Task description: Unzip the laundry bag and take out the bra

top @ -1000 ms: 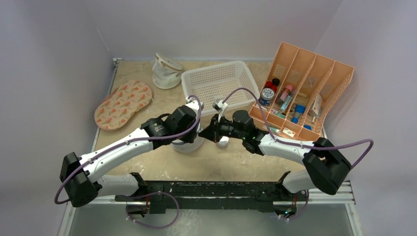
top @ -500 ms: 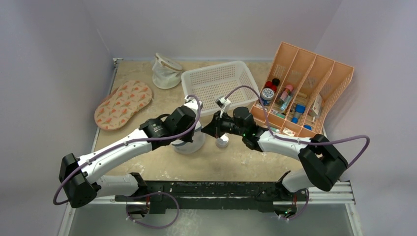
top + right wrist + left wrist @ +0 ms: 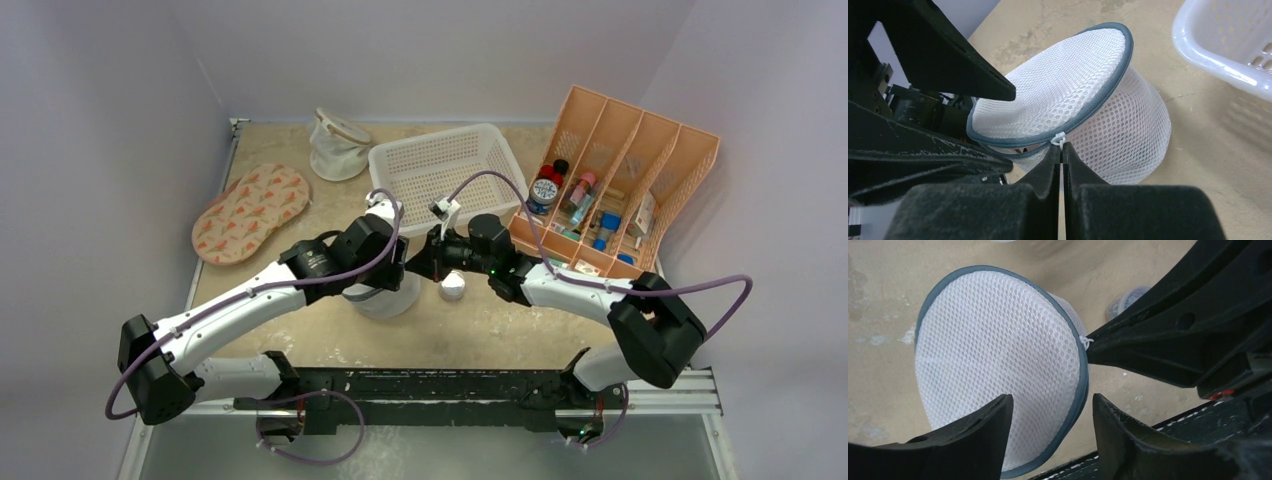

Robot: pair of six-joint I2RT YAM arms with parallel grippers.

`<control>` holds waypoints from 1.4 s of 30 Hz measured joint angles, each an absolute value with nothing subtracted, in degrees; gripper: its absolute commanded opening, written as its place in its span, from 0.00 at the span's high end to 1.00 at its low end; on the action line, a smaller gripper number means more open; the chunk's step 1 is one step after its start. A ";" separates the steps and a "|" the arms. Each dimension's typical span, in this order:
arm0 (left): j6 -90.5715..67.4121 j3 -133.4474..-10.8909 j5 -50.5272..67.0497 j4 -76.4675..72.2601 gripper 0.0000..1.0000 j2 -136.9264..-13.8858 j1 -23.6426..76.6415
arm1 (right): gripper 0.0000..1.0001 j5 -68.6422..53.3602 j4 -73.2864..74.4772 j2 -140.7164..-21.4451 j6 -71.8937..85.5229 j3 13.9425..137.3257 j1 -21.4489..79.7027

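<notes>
The laundry bag (image 3: 383, 298) is a white mesh drum with a grey-blue zipper rim, standing at the table's middle under both grippers. In the right wrist view the laundry bag (image 3: 1108, 115) has its lid lifted a little at the near left, leaving a narrow gap. My right gripper (image 3: 1060, 148) is shut on the white zipper pull (image 3: 1060, 139) at the rim; it also shows in the top view (image 3: 420, 262). My left gripper (image 3: 1052, 405) is open, its fingers straddling the edge of the lid (image 3: 993, 360). The bra is hidden.
A small white-and-silver jar (image 3: 453, 288) stands just right of the bag. A white basket (image 3: 440, 165) is behind it and an orange organizer (image 3: 620, 190) at the right. A patterned oval pad (image 3: 250, 212) and a tan-rimmed mesh pouch (image 3: 338, 145) lie at the back left.
My right gripper has barely moved along the bag's rim with the zipper pull. My left arm has stayed almost still over the bag.
</notes>
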State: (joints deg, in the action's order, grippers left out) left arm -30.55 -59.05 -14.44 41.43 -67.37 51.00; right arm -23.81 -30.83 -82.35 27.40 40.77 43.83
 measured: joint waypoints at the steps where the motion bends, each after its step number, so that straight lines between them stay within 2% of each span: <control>1: -31.29 -59.16 -14.59 41.17 0.36 -67.46 50.98 | 1.00 -23.94 -31.18 -82.32 27.64 40.77 43.88; 4: -34.59 -59.24 -14.96 40.36 0.37 -67.61 50.92 | 1.00 -24.29 -32.05 -82.32 28.42 40.75 43.94; 8: -37.78 -59.22 -15.22 39.09 0.51 -67.64 50.89 | 1.00 -24.88 -32.38 -82.32 28.84 40.75 43.94; 14: -39.46 -59.13 -15.20 38.24 0.58 -67.72 50.76 | 1.00 -24.84 -32.29 -81.10 28.97 39.75 43.94; 24: -38.24 -59.42 -15.86 38.63 0.93 -70.63 50.76 | 1.00 -25.08 -32.60 -80.82 29.36 39.18 44.16; 27: -36.77 -60.25 -15.92 39.38 1.00 -70.74 50.78 | 1.00 -25.15 -32.45 -80.82 29.45 39.18 44.31; 39: -33.15 -60.60 -16.78 44.75 1.00 -66.22 50.81 | 1.00 -26.72 -33.04 -84.05 28.91 39.94 41.52; 40: -33.17 -60.60 -16.88 44.88 0.99 -66.08 50.81 | 1.00 -26.79 -32.60 -84.71 28.16 40.62 41.43; 42: -33.34 -60.60 -17.19 45.21 0.91 -66.13 50.81 | 1.00 -26.89 -32.10 -85.36 26.65 41.82 41.78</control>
State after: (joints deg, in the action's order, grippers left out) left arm -33.34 -60.60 -17.19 45.21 -66.13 50.81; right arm -26.89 -32.10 -85.36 26.65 41.82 41.78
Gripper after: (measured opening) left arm 0.025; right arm 0.007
